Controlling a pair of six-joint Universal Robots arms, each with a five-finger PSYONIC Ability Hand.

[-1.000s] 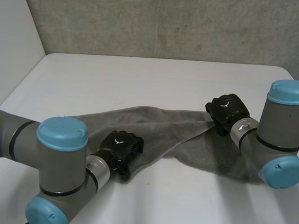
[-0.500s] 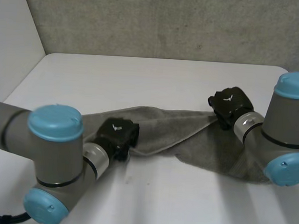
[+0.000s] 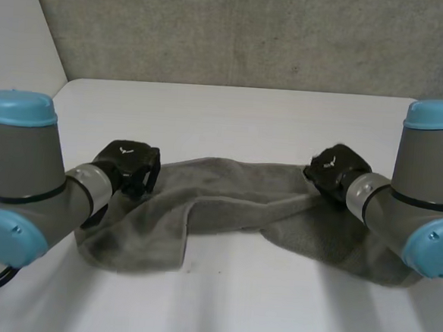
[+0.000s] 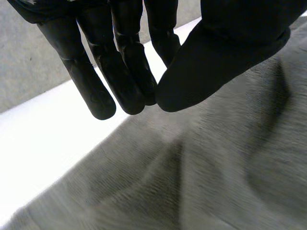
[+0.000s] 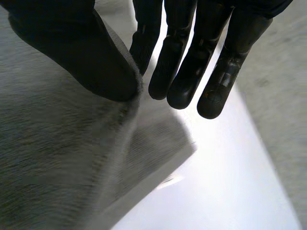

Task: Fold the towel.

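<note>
Towel [image 3: 234, 201], edge pinched in right fingers [image 5: 168, 81]

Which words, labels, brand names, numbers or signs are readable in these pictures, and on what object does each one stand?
No words, letters or numbers can be read anywhere.
On the back of the left hand: a small white emblem, a sign without letters.
On the back of the right hand: the same small white emblem, no letters.
On the towel: plain grey cloth, no tag or print.

place: robot lab bench | cues: plain white table [image 3: 248, 115], rough grey wall [image 3: 254, 31]
</note>
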